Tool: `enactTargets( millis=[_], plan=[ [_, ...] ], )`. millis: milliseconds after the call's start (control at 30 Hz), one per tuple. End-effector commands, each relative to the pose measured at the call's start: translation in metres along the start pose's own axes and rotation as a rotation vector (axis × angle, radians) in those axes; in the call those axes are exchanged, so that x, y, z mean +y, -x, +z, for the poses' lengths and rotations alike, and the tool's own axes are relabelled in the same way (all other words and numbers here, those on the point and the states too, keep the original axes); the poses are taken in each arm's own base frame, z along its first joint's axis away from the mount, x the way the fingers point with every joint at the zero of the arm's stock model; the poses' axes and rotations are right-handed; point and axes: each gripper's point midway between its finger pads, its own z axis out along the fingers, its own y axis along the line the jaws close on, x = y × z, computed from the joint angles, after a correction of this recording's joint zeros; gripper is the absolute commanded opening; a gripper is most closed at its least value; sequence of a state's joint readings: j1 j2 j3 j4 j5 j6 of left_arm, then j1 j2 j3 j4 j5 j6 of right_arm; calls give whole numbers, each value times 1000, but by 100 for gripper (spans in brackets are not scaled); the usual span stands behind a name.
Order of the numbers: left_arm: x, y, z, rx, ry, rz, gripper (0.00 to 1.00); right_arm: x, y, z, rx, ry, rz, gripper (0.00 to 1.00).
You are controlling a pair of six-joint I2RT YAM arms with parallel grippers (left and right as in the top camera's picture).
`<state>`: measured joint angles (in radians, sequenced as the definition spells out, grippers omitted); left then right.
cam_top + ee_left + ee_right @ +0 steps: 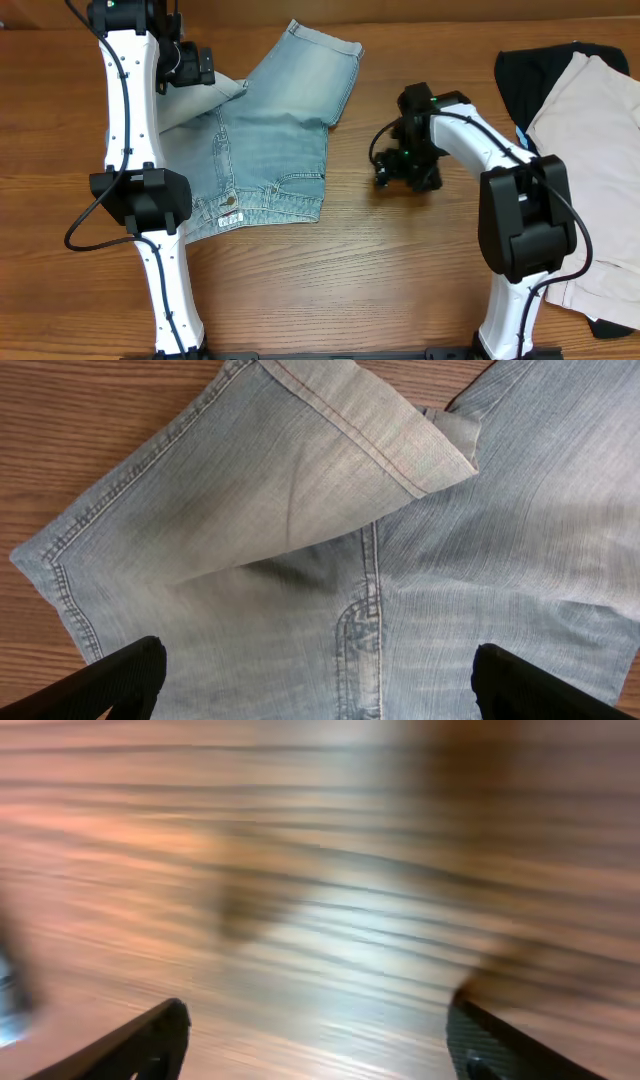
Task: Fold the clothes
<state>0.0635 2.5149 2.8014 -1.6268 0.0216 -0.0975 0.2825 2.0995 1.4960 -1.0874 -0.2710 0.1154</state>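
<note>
- Nearest me, the wooden table shows bare boards between the two arm bases.
- A little further in, on the left side, lie the denim shorts. The waistband and its button are at the near edge, and the legs run away toward the far side.
- To the right of the shorts, apart from them, the right gripper hangs low over bare wood. Its fingers are spread wide and there is nothing between them. Its own camera view is blurred, so I can make out little more than that.
- Along the right edge, cream trousers lie on top of a black garment. Both are well away from either gripper.
- Further back on the left, the left gripper hovers over the left leg of the shorts. Its jaws are as wide as they go and they grip no cloth.
- Below it, the hem of that leg is flipped over toward the middle, showing the paler inside. The corner lies across the centre seam.
- Farthest off, the right leg lies flat with its hem toward the far edge.
- As I read it, the folding has barely begun. One leg is only partly turned in, and the shorts are otherwise spread open.
- That leaves bringing one half squarely over the other, then doubling legs to waistband, and neither gripper has hold of the cloth yet.
</note>
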Motion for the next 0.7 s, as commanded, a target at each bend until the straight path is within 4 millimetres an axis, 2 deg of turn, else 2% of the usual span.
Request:
enactTargets(
  millis=[0, 167, 300, 367, 500, 667],
  plan=[
    [2, 6, -22, -58, -1, 18, 100, 66, -6, -16, -44, 159, -191, 85],
    [2, 7, -22, -61, -1, 18, 100, 103, -11, 0, -83, 79, -323, 86],
    [2, 6, -22, -57, -1, 18, 100, 135, -18, 10, -114, 61, -310, 86],
    [3, 6, -22, -55, 0, 18, 100, 144, -18, 12, -126, 75, -245, 84],
    [3, 4, -22, -49, 0, 18, 100, 156, -16, 15, -133, 117, -123, 73],
    [3, 1, -22, -35, 2, 18, 100, 155, -14, 35, -110, 109, -44, 62]
  ],
)
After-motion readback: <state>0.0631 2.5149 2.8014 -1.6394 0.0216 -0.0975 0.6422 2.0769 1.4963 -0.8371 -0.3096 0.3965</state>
